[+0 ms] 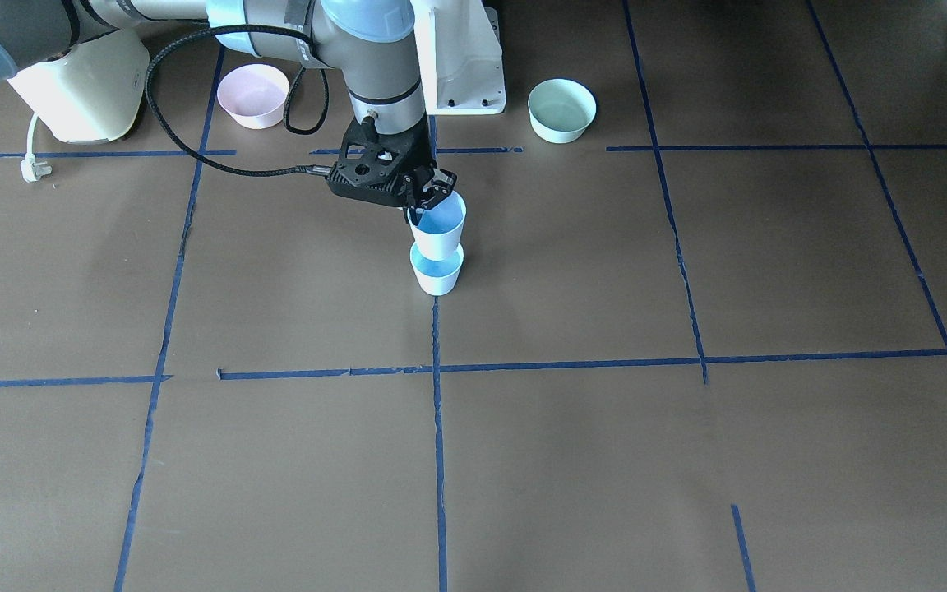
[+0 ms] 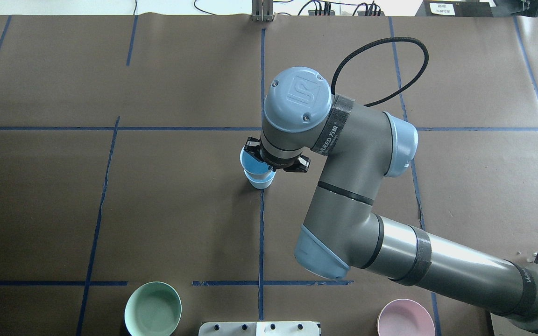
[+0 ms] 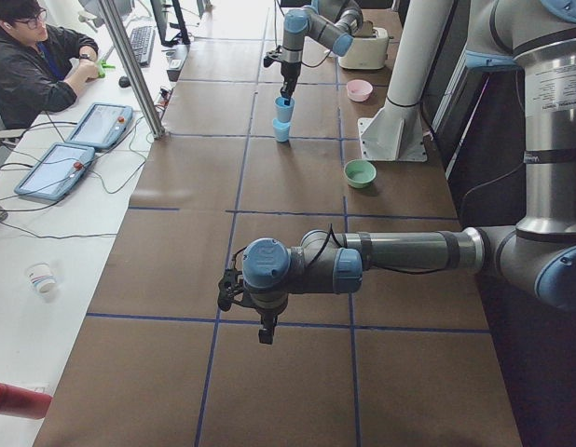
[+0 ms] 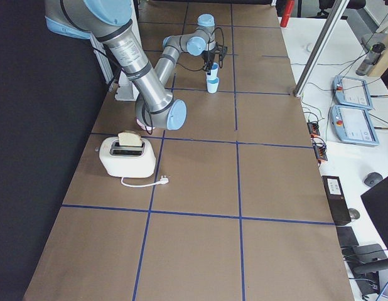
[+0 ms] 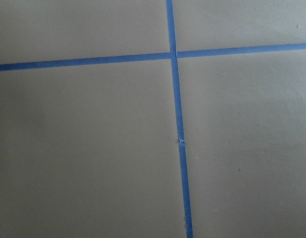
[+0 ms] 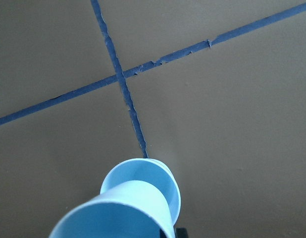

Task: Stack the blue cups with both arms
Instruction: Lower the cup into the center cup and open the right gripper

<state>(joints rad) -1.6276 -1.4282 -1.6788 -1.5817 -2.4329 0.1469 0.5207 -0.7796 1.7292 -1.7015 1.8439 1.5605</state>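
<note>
My right gripper (image 1: 427, 197) is shut on the rim of the upper blue cup (image 1: 438, 227) and holds it upright over the lower blue cup (image 1: 437, 272), which stands on a blue tape line on the table. The upper cup's base sits at the lower cup's mouth; I cannot tell whether they touch. Both show in the overhead view, upper (image 2: 251, 163) and lower (image 2: 260, 182), and in the right wrist view, upper (image 6: 118, 213) and lower (image 6: 160, 174). My left gripper (image 3: 234, 291) hovers over bare table far from the cups; I cannot tell whether it is open or shut.
A pink bowl (image 1: 253, 94) and a mint-green bowl (image 1: 561, 109) stand near the robot's base, on either side of the white pedestal (image 1: 461, 57). A toaster (image 1: 83, 86) with a loose plug sits beyond the pink bowl. An operator (image 3: 27, 65) sits at the far side.
</note>
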